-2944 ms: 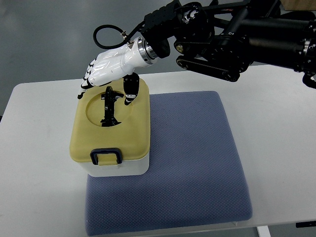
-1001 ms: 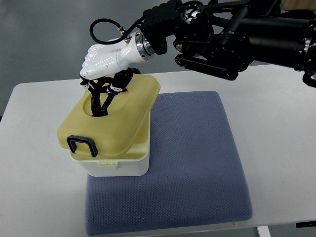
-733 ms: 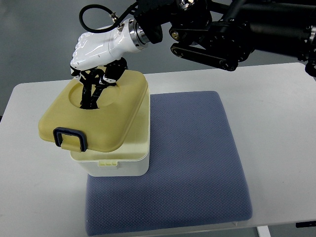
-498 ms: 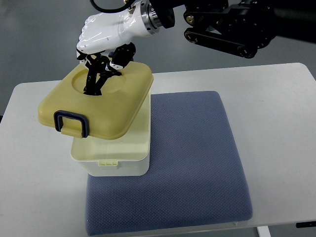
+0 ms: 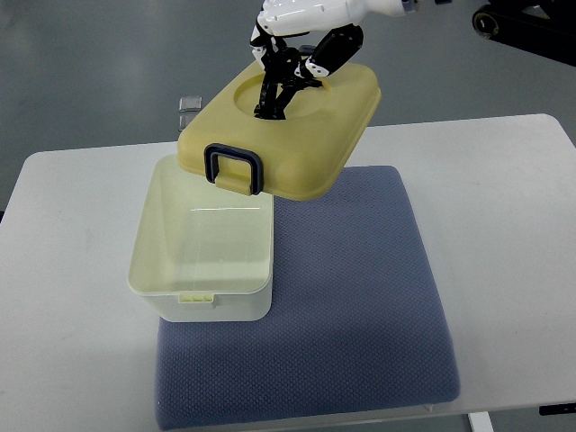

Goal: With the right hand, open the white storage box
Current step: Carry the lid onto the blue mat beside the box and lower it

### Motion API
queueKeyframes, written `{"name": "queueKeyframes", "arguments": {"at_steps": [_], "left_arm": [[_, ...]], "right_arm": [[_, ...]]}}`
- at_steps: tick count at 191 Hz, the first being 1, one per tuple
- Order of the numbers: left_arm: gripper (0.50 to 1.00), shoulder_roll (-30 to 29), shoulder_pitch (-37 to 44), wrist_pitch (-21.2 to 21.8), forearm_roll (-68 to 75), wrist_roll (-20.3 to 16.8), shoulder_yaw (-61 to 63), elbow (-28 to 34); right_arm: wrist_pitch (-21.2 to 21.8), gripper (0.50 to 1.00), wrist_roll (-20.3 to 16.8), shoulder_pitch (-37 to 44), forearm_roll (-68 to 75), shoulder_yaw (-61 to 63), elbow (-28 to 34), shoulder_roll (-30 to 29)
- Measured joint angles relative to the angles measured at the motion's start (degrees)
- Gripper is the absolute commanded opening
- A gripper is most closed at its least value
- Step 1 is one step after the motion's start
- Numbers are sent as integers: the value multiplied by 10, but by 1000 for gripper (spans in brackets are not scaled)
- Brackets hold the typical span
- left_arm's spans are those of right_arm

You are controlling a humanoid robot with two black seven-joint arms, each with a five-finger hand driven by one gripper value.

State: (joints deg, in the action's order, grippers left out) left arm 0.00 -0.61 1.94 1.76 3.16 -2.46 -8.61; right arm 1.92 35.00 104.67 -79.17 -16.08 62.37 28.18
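At left of centre the white box (image 5: 202, 247) sits open on the surface (image 5: 72, 270), its front edge on the blue mat (image 5: 360, 297); nothing shows inside. Above and right of it, near the top of the frame, the yellow lid (image 5: 288, 135) hangs tilted, clear of the box, so the opening is free. The right hand (image 5: 301, 22) grips the lid's black handle (image 5: 274, 85), fingers (image 5: 328, 49) clenched around it.

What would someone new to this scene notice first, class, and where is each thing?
The yellow lid hangs tilted in the air at top centre, held by its black top handle in the white right robot hand. Below and left of it, the storage box stands open and looks empty, on the back left corner of a blue mat.
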Motion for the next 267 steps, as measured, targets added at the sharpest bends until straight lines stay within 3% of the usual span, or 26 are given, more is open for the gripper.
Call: {"name": "queueKeyframes", "arguments": {"at_steps": [43, 103, 169, 244, 246, 249, 251, 253, 256, 257, 259, 261, 263, 264, 267], "left_arm": [[1000, 0, 0, 0, 0, 0, 0, 0], [1000, 0, 0, 0, 0, 0, 0, 0], [1000, 0, 0, 0, 0, 0, 0, 0], [1000, 0, 0, 0, 0, 0, 0, 0], [1000, 0, 0, 0, 0, 0, 0, 0], [1000, 0, 0, 0, 0, 0, 0, 0], [1000, 0, 0, 0, 0, 0, 0, 0], [1000, 0, 0, 0, 0, 0, 0, 0], [1000, 0, 0, 0, 0, 0, 0, 0], [1000, 0, 0, 0, 0, 0, 0, 0], [1000, 0, 0, 0, 0, 0, 0, 0], [1000, 0, 0, 0, 0, 0, 0, 0], [1000, 0, 0, 0, 0, 0, 0, 0], [1000, 0, 0, 0, 0, 0, 0, 0], [1000, 0, 0, 0, 0, 0, 0, 0]], "right_arm": [[-7, 500, 0, -42, -29, -1, 28, 78], [-45, 500, 0, -121, -73, -1, 49, 140], [-107, 500, 0, -217, -103, -1, 48, 150], [-135, 500, 0, -277, -109, 0, 28, 101], [-135, 502, 0, -278, -109, 0, 28, 100], [-135, 555, 0, -279, -109, 0, 27, 98], [-135, 556, 0, -280, -109, 0, 26, 97], [-136, 617, 0, -281, -109, 0, 25, 95], [-136, 654, 0, -282, -109, 0, 24, 93], [-136, 694, 0, -283, -109, 0, 24, 92], [-137, 695, 0, -284, -109, 1, 23, 91], [-137, 770, 0, -284, -109, 1, 23, 90], [-137, 770, 0, -285, -109, 1, 22, 89], [-137, 799, 0, -286, -109, 1, 22, 88], [-138, 821, 0, -287, -109, 1, 21, 87]]}}
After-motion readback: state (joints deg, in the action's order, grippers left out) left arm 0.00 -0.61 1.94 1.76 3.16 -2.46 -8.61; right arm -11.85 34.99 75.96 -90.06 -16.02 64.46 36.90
